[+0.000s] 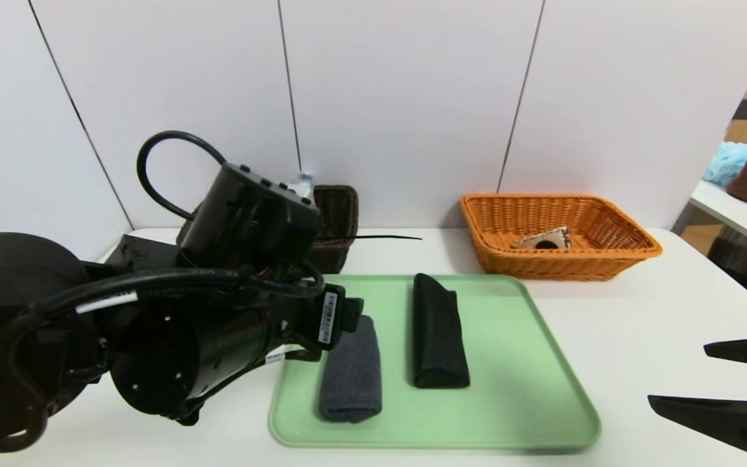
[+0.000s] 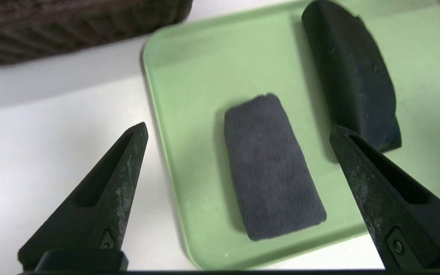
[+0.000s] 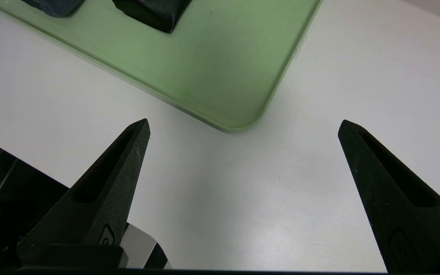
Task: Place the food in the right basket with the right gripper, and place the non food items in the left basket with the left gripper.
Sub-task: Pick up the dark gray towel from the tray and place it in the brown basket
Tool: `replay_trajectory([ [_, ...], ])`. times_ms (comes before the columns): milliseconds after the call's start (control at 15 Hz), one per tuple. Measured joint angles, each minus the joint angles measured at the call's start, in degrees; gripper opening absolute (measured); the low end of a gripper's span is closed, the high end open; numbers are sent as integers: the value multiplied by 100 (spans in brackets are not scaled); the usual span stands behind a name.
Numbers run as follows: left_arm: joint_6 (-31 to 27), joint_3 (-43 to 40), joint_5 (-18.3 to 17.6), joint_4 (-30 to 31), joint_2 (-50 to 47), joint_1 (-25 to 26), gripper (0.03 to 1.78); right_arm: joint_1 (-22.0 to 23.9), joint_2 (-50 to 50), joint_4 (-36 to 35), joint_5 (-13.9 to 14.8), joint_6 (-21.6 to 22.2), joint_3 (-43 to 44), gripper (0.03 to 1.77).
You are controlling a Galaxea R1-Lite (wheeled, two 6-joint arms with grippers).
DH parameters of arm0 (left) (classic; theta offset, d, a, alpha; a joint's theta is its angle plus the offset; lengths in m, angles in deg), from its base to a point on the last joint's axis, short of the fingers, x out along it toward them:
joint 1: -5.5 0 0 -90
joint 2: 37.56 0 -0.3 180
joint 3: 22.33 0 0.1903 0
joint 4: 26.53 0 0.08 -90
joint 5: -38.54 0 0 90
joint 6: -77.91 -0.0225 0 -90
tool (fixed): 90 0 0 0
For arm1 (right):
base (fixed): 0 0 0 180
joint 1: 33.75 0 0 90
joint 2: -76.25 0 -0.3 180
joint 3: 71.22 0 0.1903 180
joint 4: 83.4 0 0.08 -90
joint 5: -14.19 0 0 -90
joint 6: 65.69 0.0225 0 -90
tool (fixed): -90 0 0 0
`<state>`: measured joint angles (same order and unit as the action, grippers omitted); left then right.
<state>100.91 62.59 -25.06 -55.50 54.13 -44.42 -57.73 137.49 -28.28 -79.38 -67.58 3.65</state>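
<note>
Hovering with fingers spread wide, left gripper [image 2: 239, 130] above the grey folded cloth [image 2: 271, 166] on the green tray [image 2: 189, 68], black leathery case [image 2: 351, 72] just beside, right gripper [image 3: 243, 126] parked spread over bare table [image 3: 357, 76], orange basket [image 1: 613, 250] beyond the tray's far right corner, dark basket [image 1: 338, 224] far left.

My head camera looks down on the green tray [image 1: 542, 363]; both wrist cameras peer close past my jaws, apparently sharing that tray [image 2: 189, 76] [image 3: 220, 76].
</note>
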Motion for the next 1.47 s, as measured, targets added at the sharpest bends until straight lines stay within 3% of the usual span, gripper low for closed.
replay_trajectory([
  [533,784,57,-17,-276,850,-176,169,0,-30,0,2,2,6,170],
  [1467,1119,129,-12,-263,1447,-256,169,0,-102,12,7,-1,-7,170],
])
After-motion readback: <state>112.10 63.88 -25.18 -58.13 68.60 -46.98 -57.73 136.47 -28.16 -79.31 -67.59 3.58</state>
